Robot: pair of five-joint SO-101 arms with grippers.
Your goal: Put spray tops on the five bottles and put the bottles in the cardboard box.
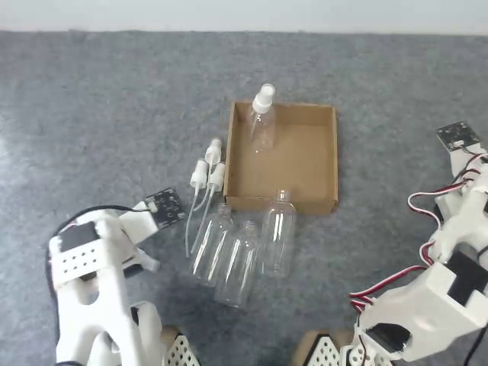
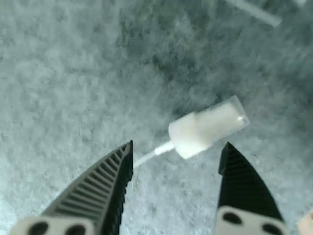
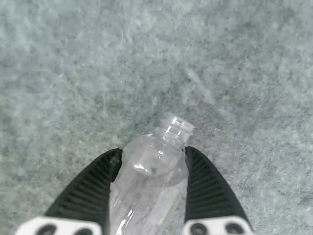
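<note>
Hazard: left gripper (image 2: 178,145), jaws apart, hovers over a spray top (image 2: 208,128) on carpet (image 2: 73,73) and may knock it aside. Right gripper (image 3: 152,151) clamps an uncapped bottle (image 3: 146,191). Cardboard box (image 1: 305,164) sits at twelve o'clock of the spare bottles (image 1: 240,267).

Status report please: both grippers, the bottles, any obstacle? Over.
Left gripper open over a loose spray top. Right gripper shut on an uncapped bottle. One capped bottle in cardboard box. No obstacle seen.

the right gripper (image 3: 150,169) has its two black ribbed fingers (image 3: 93,188) closed around a clear plastic bottle (image 3: 149,183), just under the threaded neck. no cap on it, open mouth faces away from the gripper
</note>
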